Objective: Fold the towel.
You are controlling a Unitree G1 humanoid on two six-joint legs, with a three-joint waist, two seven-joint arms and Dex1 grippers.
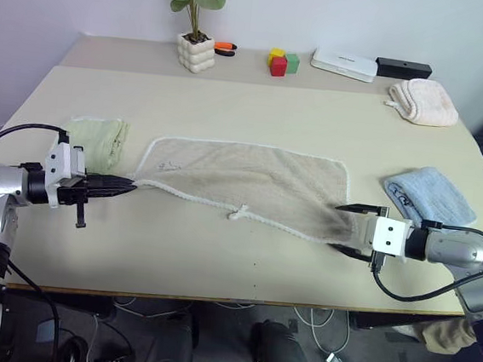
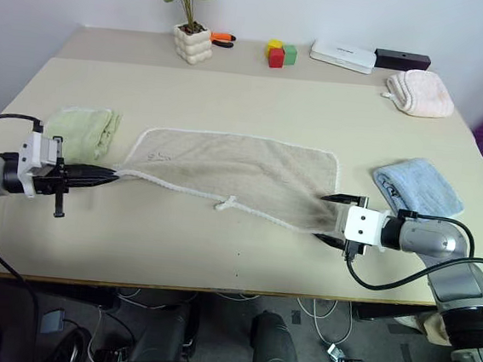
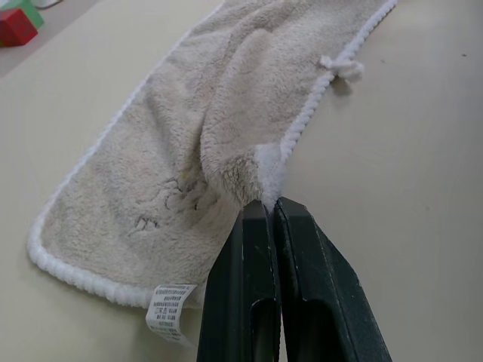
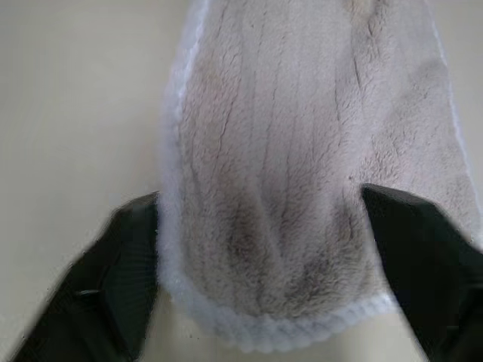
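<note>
Beige and fuzzy, the towel (image 1: 241, 181) lies spread across the middle of the table (image 1: 231, 112), with a white corded edge (image 1: 214, 202) running along its near side. We see our left gripper (image 1: 125, 187) with its fingers pressed together, pinching the towel's near left corner. Our right gripper (image 1: 352, 230) has its fingers apart, one on each side of the near right corner, which lies loose between them. A green towel (image 1: 100, 140) sits just left of the towel, and a blue towel (image 1: 428, 195) lies near its right end. The far part of the table is wide and bare up to the plant pot (image 1: 196, 52), blocks (image 1: 282, 62) and boxes (image 1: 370, 67). The near strip is narrow.
</note>
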